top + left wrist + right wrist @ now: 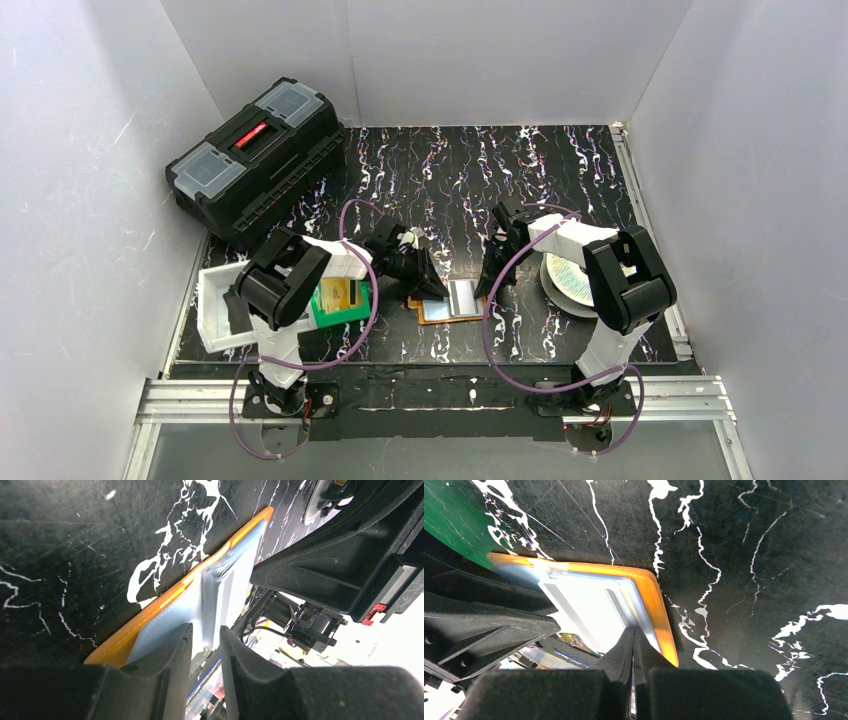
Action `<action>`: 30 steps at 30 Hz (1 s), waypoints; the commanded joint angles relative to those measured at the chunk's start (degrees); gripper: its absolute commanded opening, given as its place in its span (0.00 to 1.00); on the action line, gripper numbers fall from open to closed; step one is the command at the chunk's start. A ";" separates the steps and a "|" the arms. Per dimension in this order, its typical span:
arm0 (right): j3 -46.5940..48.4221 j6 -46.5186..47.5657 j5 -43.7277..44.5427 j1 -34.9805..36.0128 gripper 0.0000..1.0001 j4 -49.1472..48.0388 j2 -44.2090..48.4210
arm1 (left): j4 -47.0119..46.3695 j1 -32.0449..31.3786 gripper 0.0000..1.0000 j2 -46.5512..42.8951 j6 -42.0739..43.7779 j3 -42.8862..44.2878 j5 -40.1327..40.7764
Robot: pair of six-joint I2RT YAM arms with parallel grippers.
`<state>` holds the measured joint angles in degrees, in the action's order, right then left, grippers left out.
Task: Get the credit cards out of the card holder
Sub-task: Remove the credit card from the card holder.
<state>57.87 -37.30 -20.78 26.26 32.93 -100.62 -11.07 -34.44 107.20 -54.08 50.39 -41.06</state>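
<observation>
Meanwhile, a gold-yellow card [340, 293] lies in the green bin [335, 319] at left; at near centre the left gripper [205, 630], fingers a narrow gap apart, stands over the silvery pocket of the card holder [452, 300], which lies open on the black marbled table [560, 170], while the right gripper [633, 632], fingers pressed together, rests its tips on the holder's right half

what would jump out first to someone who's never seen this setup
The open orange wallet lies mid-table, silvery pockets up, on the black marbled table. Both arms bend over it: the left tool, slightly open, is at its left half, and the right tool, shut, is at its right half. Next comes the big black toolbox at the far left corner.
</observation>
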 commanded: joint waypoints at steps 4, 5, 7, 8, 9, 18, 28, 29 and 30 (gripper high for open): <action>-3.06 2.78 11.65 0.37 0.01 -1.67 -4.92 | -2.32 -2.01 0.26 0.02 -1.74 -0.22 -0.61; -2.99 2.76 11.66 0.37 0.01 -1.57 -4.94 | -2.61 -2.26 0.26 0.29 -1.99 -0.14 -0.60; -2.91 2.84 11.78 0.37 0.01 -1.49 -4.94 | -2.65 -2.80 0.26 0.89 -2.26 0.09 -0.37; -2.93 2.84 11.86 0.37 0.01 -1.41 -4.94 | -2.75 -3.02 0.25 1.10 -2.42 0.18 -0.33; -2.88 2.94 11.83 0.41 0.01 -1.38 -4.89 | -2.92 -3.14 0.25 1.28 -2.49 0.18 -0.34; -2.84 2.95 11.91 0.48 0.01 -1.20 -5.11 | -7.98 -3.43 0.17 2.14 -6.12 -0.31 -1.76; -2.84 2.99 12.32 0.46 0.01 -1.25 -5.29 | -7.87 -3.51 0.16 2.77 -6.65 0.84 -2.17; -2.85 2.96 12.34 0.53 0.01 -1.26 -5.31 | -8.30 -3.60 0.14 2.95 -6.92 0.85 -2.26; -2.85 2.95 12.28 0.47 0.01 -1.27 -5.37 | -8.67 -3.62 0.11 3.05 -7.25 0.80 -2.35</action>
<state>57.98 -37.23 -20.95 26.22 32.93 -100.90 -16.73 -37.56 109.43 -60.27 50.09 -42.52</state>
